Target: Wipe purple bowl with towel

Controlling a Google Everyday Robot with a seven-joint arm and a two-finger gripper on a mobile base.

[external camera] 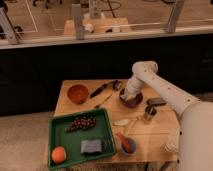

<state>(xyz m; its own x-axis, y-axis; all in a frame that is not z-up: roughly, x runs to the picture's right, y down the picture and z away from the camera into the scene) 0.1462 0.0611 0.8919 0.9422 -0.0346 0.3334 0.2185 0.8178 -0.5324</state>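
I find the gripper (129, 95) lowered into the purple bowl (131, 99), which sits on the wooden table (150, 131) at about two o'clock from the green tray (56, 131). Its fingers are pressed together; a pale scrap at them looks like the towel (127, 94), though I cannot confirm the pinch. The orange bowl (78, 93) stands at nine o'clock from the purple one, well apart.

Robotics lab, wooden table (150, 131) by glass railing (125, 22), workspace floor below, tool (129, 93) over purple bowl (131, 99)
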